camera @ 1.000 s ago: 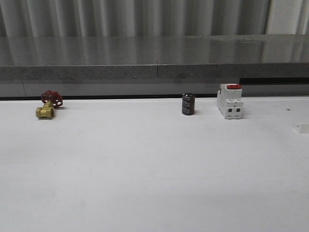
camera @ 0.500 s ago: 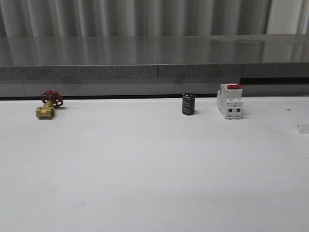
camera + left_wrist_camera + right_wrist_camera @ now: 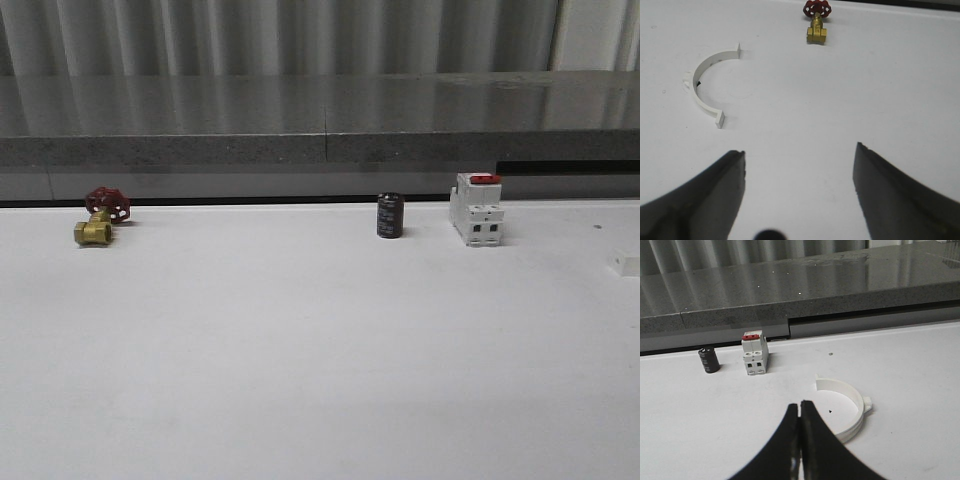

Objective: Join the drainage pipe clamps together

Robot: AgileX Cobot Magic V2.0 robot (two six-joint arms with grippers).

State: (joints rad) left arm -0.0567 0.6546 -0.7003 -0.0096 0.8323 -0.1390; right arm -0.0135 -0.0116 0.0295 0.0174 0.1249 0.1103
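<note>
- Nearest on the white bench (image 3: pixel 320 360), the left tool (image 3: pixel 799 172) is spread wide and holds nothing; one clamp half (image 3: pixel 707 82) lies flat beyond it.
- The right tool (image 3: pixel 800 412) is pressed closed, empty, with the other clamp half (image 3: pixel 847 407) just beside it.
- Farther back stand a brass valve (image 3: pixel 100 218), a black cylinder (image 3: pixel 390 216) and a breaker (image 3: pixel 476 210).

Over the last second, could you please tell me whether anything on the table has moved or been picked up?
Nothing visibly changed. In the front view the brass valve, the black cylinder and the white breaker block sit exactly where they were along the far edge of the table, and nothing was taken hold of or let go.
</note>
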